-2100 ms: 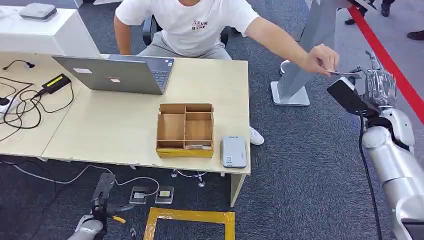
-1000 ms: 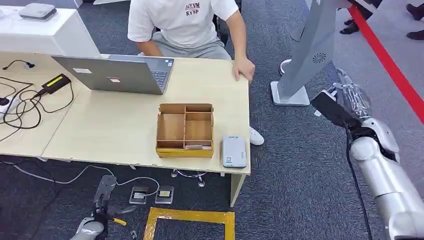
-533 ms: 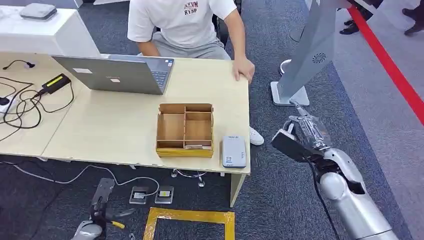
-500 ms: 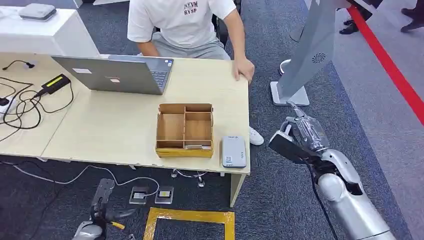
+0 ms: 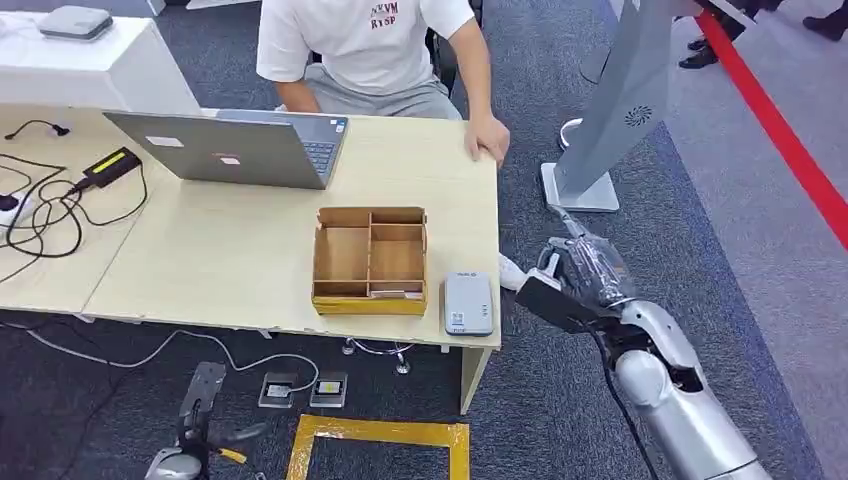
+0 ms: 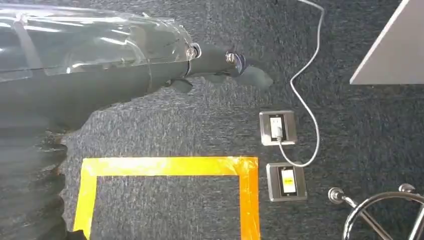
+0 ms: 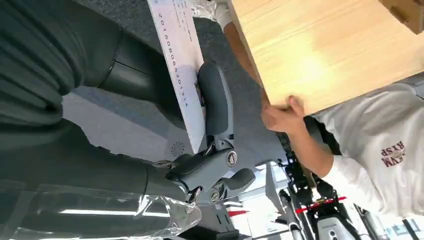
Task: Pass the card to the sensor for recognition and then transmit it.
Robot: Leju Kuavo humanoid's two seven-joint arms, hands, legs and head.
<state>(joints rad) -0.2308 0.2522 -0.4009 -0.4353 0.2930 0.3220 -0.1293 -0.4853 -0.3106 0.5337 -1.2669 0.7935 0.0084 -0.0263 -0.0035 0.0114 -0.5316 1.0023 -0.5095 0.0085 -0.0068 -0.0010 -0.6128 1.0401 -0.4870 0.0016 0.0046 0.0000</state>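
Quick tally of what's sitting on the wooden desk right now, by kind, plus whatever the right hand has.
Laptop: 1
Compartment box: 1
Grey card sensor: 1
Black device with yellow label: 1
Card, pinched in the right hand, off the desk: 1
Total: 5, not counting the tangle of black cables at the desk's left end.

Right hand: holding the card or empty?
Holding. In the right wrist view the white card is pinched under the right hand's thumb; printed digits run along its face.
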